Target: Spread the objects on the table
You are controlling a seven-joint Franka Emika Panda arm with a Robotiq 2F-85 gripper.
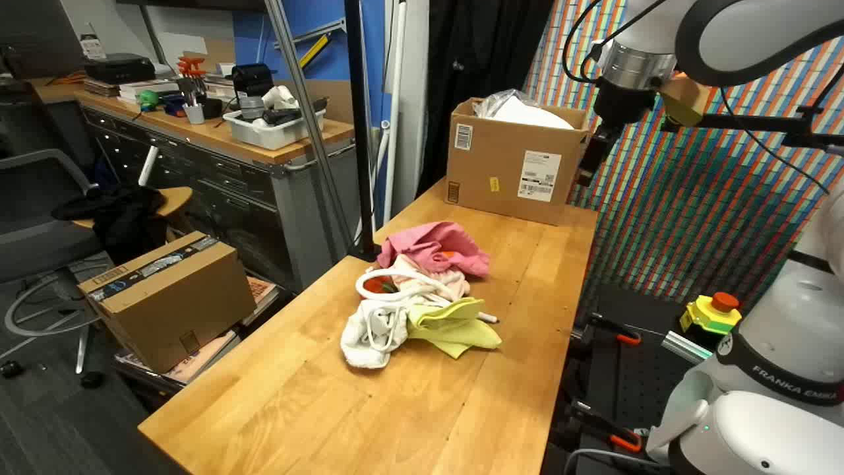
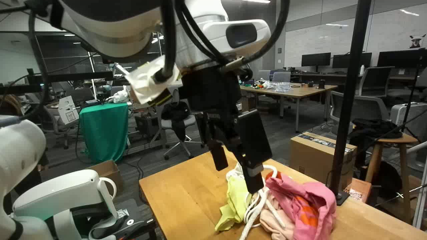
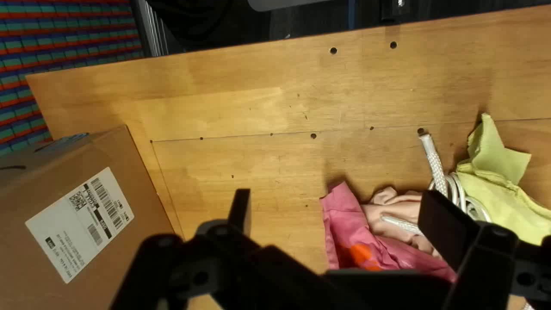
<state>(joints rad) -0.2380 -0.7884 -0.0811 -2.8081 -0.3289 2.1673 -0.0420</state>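
a claw (image 3: 340, 217), jaws wide apart, hangs above a table (image 1: 369, 422) where a pink cloth (image 1: 438, 244), a yellow cloth (image 1: 455, 328) and a rope (image 2: 256, 212) lie heaped.

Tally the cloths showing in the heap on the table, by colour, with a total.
Bright pink cloth: 1
Pale pink cloth: 1
White cloth: 1
Yellow-green cloth: 1
Total: 4 cloths showing. The red patch among them is left out, since I cannot tell what it is; anything buried is not counted.
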